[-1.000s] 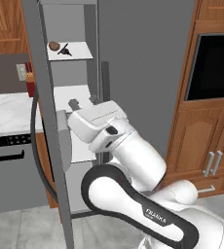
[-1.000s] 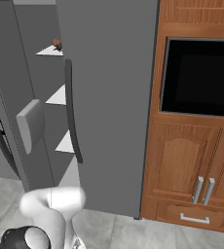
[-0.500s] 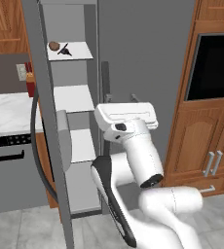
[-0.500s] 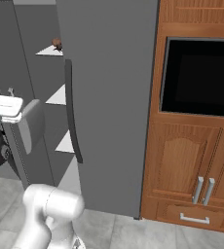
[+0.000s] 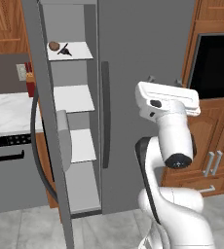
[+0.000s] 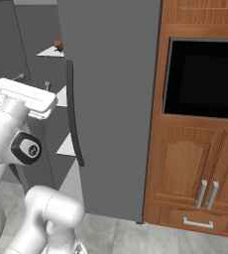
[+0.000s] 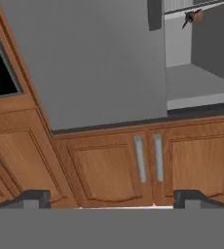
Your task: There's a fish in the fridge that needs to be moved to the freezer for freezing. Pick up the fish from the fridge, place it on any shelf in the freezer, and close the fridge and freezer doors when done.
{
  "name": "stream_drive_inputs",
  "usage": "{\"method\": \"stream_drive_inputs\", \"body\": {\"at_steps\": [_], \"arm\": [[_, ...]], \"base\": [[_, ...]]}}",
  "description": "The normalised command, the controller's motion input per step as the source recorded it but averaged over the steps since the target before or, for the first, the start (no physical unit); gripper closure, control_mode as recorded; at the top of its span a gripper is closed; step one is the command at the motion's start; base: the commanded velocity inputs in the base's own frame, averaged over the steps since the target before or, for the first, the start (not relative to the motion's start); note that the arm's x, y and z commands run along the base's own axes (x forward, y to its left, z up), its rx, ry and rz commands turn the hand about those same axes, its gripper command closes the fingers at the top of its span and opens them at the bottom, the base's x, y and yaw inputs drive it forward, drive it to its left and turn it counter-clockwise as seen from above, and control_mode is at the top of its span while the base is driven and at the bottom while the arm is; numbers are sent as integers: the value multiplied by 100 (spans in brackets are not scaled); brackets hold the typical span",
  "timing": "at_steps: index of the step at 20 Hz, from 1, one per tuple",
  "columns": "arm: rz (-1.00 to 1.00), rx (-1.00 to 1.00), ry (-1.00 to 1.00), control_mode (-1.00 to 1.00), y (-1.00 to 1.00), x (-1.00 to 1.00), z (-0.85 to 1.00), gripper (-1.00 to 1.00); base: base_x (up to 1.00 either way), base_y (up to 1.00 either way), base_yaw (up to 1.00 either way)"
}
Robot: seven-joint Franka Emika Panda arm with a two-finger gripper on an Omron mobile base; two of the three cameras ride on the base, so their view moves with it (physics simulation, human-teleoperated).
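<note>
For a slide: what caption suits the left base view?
Tiny dark fish beside round brown lump on open freezer's top white shelf; fridge door closed.

2 rear views, shared fridge [image 5: 143,58]

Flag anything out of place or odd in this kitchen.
The freezer door stands open while the fridge door is shut. The fish lies on the top freezer shelf beside a brown lump.
</note>
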Motion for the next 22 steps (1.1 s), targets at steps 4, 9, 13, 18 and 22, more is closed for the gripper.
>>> {"method": "stream_drive_inputs", "body": {"at_steps": [4, 9, 13, 18, 22], "arm": [[-1, -8, 51, -100, -23, -98, 64, -100], [0, -12, 42, -100, 0, -82, 21, -100], [2, -3, 25, -100, 10, -35, 4, -100], [10, 7, 12, -100, 54, 24, -45, -100], [6, 24, 0, -100, 88, 17, -74, -100]], "base": [[0, 0, 0], [0, 0, 0], [0, 0, 0], [0, 0, 0], [0, 0, 0]]}}
